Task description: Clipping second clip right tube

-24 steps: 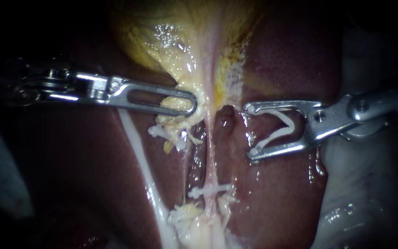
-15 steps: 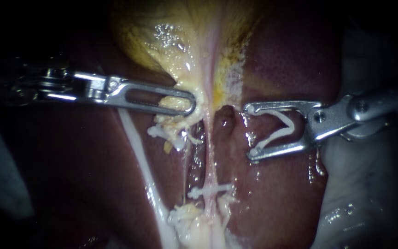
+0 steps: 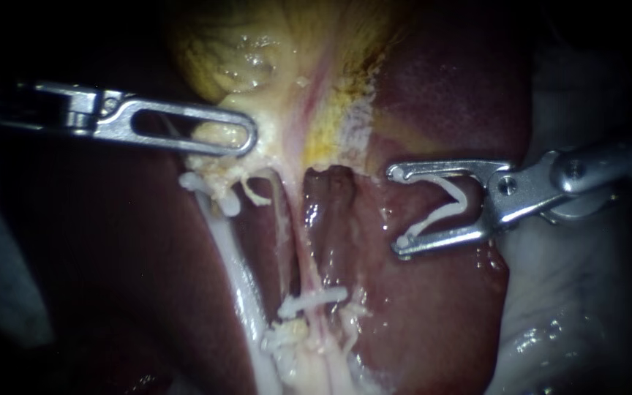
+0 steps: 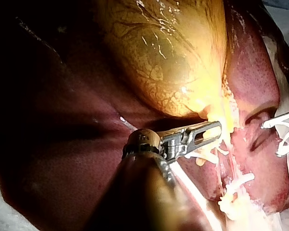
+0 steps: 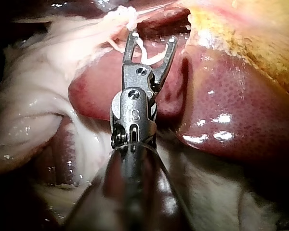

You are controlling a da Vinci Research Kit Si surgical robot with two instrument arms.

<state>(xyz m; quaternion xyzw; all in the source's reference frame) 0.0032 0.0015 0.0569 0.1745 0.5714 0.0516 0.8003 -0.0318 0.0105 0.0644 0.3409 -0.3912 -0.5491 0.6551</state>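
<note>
The gallbladder (image 3: 257, 51) is being gripped by the left instrument (image 3: 244, 139); an open white clip (image 3: 444, 208) is being held between wide-spread jaws by the right instrument (image 3: 395, 211), over the liver (image 3: 440, 95).

My left instrument (image 3: 243, 139) and right instrument (image 3: 396, 211) both look like bright polished metal, smooth and shiny. The clip (image 3: 444, 208) in the right one looks like white matt plastic. The liver (image 3: 448, 88) is wet, glossy and smooth. The gallbladder (image 3: 257, 51) glistens and is faintly veined.
</note>
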